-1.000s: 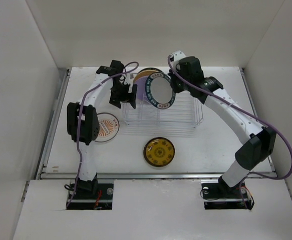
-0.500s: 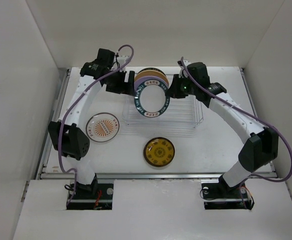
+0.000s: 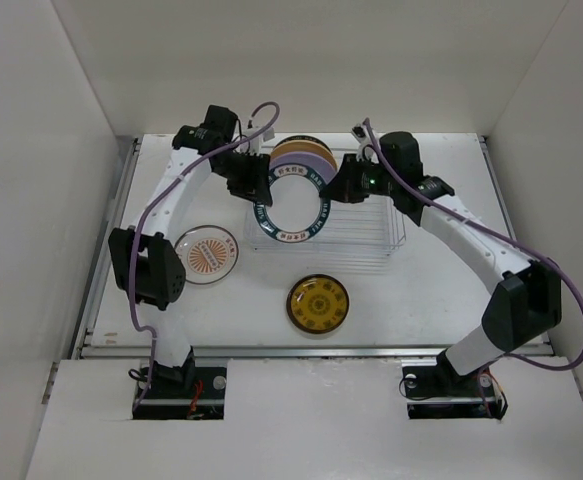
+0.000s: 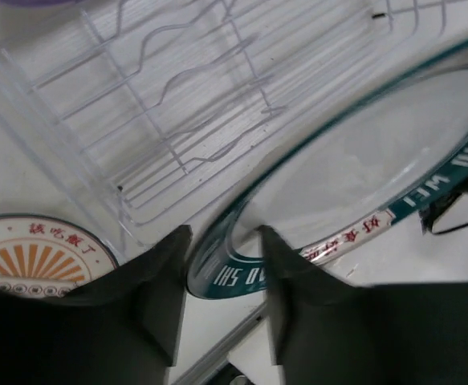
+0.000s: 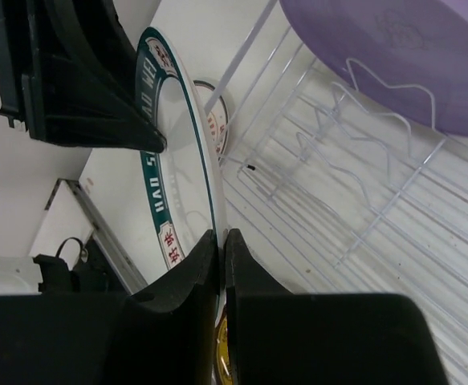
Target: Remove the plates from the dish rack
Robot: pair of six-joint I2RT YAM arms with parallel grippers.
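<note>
The white plate with the dark teal rim (image 3: 293, 208) hangs tilted over the left end of the wire dish rack (image 3: 361, 232). My right gripper (image 3: 339, 188) is shut on its right rim; in the right wrist view the jaws (image 5: 221, 234) pinch the plate (image 5: 177, 160) edge-on. My left gripper (image 3: 256, 185) is at the plate's left rim. In the left wrist view its fingers (image 4: 225, 233) stand apart on either side of the rim (image 4: 242, 277), open. A lilac plate (image 3: 311, 152) and a tan plate stand upright at the back of the rack.
The orange sunburst plate (image 3: 206, 253) lies flat on the table left of the rack. The dark brown plate with the yellow pattern (image 3: 317, 304) lies in front of the rack. White walls enclose the table on three sides.
The right gripper has carried the teal-rimmed plate down and leftward over the rack's left end. The left arm swung in to the plate's left rim, and its jaws have narrowed around it.
</note>
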